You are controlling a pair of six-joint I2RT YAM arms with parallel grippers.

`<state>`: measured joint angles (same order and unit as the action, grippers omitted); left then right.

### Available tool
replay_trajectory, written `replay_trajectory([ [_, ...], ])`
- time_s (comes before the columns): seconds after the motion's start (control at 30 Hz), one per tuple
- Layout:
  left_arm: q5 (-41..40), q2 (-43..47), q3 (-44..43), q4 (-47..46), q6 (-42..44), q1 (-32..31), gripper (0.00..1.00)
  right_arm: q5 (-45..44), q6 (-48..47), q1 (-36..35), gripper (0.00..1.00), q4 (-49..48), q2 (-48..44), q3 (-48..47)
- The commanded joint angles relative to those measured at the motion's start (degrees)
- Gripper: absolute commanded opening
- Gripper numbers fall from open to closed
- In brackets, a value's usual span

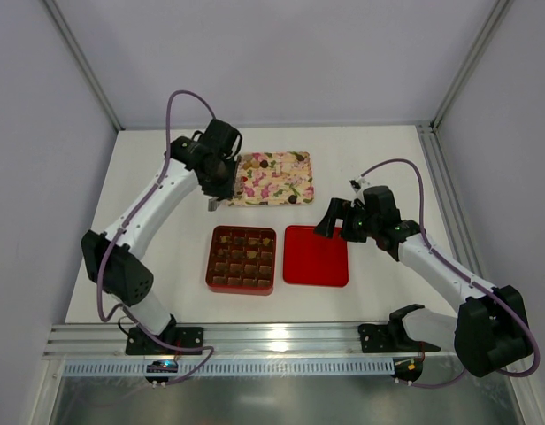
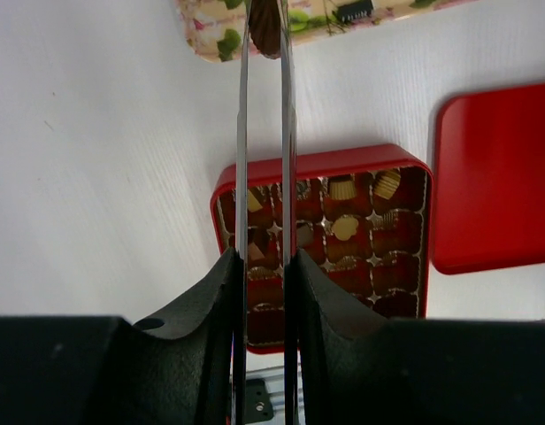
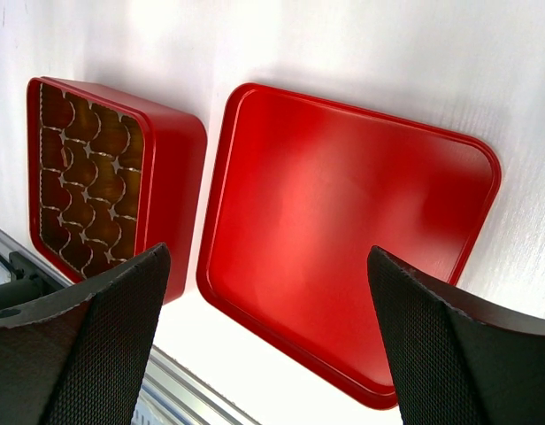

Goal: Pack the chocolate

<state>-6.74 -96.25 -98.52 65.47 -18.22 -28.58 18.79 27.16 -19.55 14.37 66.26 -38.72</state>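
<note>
My left gripper (image 1: 214, 204) hangs over the near left corner of the floral tray (image 1: 301, 197). Its two thin metal blades are shut on a dark-brown chocolate piece (image 2: 265, 31) at their tips, above the tray's edge (image 2: 209, 34). The square red box (image 1: 209, 262) lies nearer to me, with chocolate (image 2: 345, 228) in several of its cells. In the wrist view the box (image 2: 326, 161) sits below the blades. My right gripper (image 1: 331, 221) is open over the flat red lid (image 1: 316, 256), fingers wide apart, nothing between them (image 3: 265, 257).
The lid (image 3: 343, 221) lies flat just right of the box (image 3: 171, 177), a narrow gap between them. A few more brown pieces (image 1: 265, 162) rest on the tray. An aluminium rail (image 1: 281, 336) runs along the near table edge, and frame posts stand at the back corners.
</note>
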Motion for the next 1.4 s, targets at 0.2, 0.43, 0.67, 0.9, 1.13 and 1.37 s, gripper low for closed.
replay_trajectory([
  [0.2,0.51,11.33,5.97,3.08,-4.01,-6.31,0.26,-0.77,1.23,-0.31,0.92,-2.07,-1.48,-1.89],
  [0.43,-0.81,16.61,13.35,2.12,-9.11,-14.57,0.26,-1.38,1.93,-0.31,0.92,-1.1,-4.38,-0.39],
  [0.67,-2.66,18.81,18.54,0.89,-14.56,-22.3,0.26,-1.82,2.37,-0.31,0.92,-0.22,-6.67,0.66],
  [0.9,-3.36,19.87,20.74,-0.08,-17.55,-26.0,0.26,-2.09,2.55,-0.31,0.92,0.04,-7.81,1.54],
  [1.13,-3.63,19.61,21.35,-0.7,-18.43,-27.58,0.27,-2.09,2.64,-0.31,0.92,-0.31,-7.73,1.89],
  [1.37,-4.07,18.99,21.88,-1.22,-18.7,-27.76,0.29,-1.91,2.46,-0.31,0.92,-0.13,-7.72,1.98],
])
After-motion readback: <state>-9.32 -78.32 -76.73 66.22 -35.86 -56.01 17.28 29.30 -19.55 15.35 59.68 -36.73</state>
